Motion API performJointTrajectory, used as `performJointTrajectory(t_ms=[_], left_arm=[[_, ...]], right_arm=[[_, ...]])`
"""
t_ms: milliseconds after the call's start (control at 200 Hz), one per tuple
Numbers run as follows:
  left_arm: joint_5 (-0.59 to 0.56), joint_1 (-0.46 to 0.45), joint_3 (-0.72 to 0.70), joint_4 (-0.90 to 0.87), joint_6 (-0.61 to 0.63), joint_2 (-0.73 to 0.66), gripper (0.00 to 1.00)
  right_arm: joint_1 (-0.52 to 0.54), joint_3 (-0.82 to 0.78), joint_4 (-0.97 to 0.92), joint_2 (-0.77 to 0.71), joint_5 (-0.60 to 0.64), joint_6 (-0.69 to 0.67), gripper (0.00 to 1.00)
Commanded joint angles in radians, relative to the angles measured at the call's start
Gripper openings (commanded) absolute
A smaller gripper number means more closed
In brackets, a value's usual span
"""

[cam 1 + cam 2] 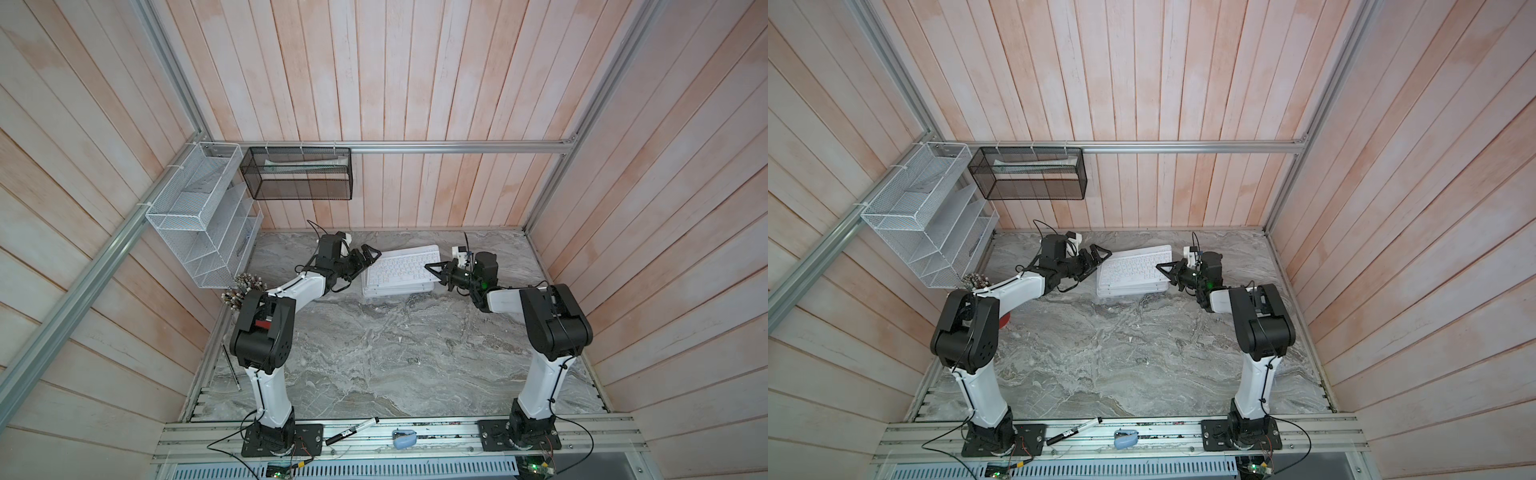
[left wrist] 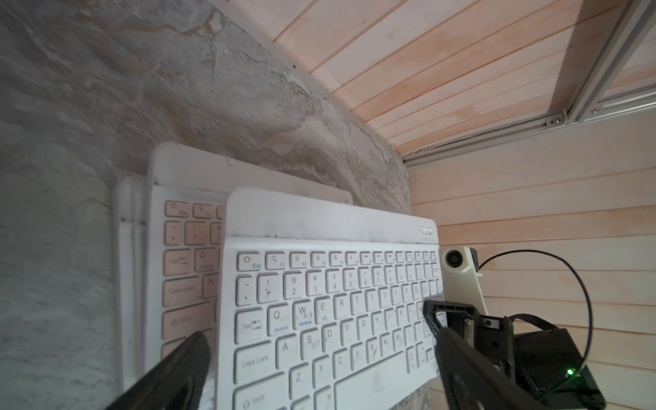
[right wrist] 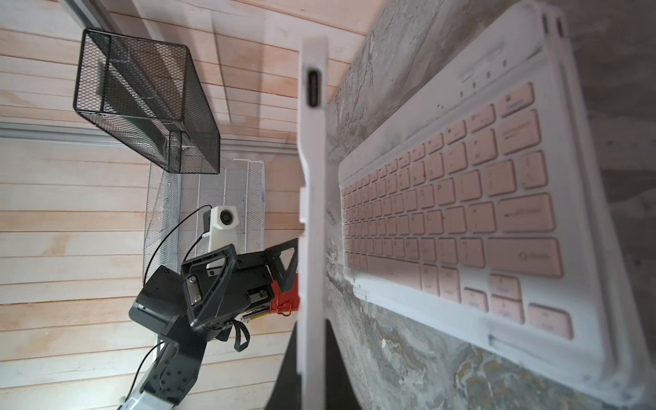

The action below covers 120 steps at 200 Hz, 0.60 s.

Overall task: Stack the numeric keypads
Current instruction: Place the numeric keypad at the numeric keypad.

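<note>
A white-keyed numeric keypad (image 1: 403, 264) (image 1: 1133, 262) hangs tilted over a pile of other numeric keypads (image 1: 395, 290) at the back of the marble table. My right gripper (image 1: 432, 268) (image 3: 312, 372) is shut on its right edge, which the right wrist view shows edge-on (image 3: 312, 213). A pink-keyed keypad (image 3: 461, 220) (image 2: 188, 269) tops the pile, with more white frames (image 2: 127, 248) under it. My left gripper (image 1: 368, 257) (image 2: 319, 335) is open at the held keypad's (image 2: 330, 301) left end, a finger on either side, not gripping.
A white wire rack (image 1: 199, 216) and a black mesh basket (image 1: 297, 172) hang on the back left walls. A bundle of pencils (image 1: 245, 286) stands beside the left arm. A marker (image 1: 353, 430) and a blue object (image 1: 405, 438) lie on the front rail.
</note>
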Motion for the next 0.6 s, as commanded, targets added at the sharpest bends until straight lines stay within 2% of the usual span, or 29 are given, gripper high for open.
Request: performJointTrajectory(t_ms=[0, 300, 595], left_arm=[[0.008, 0.038, 0.038, 0.016, 0.005, 0.031, 1.0], [-0.033, 0.036, 0.118, -0.058, 0.06, 0.092, 1.0], [-0.065, 0.008, 0.173, -0.116, 0.088, 0.165, 1.0]], right_arm=[[0.002, 0.089, 0.113, 0.038, -0.058, 0.051, 0.0], [0.002, 0.208, 0.076, 0.167, -0.085, 0.044, 0.0], [0.001, 0.23, -0.003, 0.193, -0.09, -0.025, 0.0]])
